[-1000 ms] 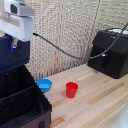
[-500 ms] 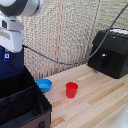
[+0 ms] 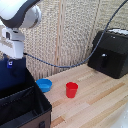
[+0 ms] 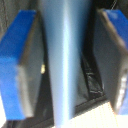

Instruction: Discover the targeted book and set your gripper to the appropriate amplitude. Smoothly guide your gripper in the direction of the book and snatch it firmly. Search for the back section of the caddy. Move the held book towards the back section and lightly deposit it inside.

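The white robot arm (image 3: 22, 15) hangs over the black caddy (image 3: 22, 107) at the exterior view's nine o'clock. The gripper (image 4: 64, 65) clamps the dark blue book (image 4: 62, 60) between its blue-tipped fingers (image 4: 20, 65). The book stands on edge, long axis level, above the back section (image 3: 12, 82). A blue bowl (image 3: 44, 85) and red cup (image 3: 72, 90) sit near the caddy; a black appliance (image 3: 109, 52) is at two o'clock.
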Robot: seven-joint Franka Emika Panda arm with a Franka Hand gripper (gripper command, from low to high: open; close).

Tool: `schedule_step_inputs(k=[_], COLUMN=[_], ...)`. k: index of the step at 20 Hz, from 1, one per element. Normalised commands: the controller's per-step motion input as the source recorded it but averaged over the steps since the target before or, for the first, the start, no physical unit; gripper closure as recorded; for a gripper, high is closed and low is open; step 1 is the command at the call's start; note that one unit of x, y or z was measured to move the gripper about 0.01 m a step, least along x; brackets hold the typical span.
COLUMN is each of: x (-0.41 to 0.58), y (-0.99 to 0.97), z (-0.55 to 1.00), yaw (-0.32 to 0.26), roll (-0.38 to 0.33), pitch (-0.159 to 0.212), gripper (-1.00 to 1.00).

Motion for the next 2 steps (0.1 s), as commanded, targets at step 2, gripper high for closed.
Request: schedule_step_inputs(k=[2], x=[0.111], y=[-0.15], z=[0.38], yaw=[-0.001], roll=[-0.002], pitch=[0.156], gripper=[-1.0])
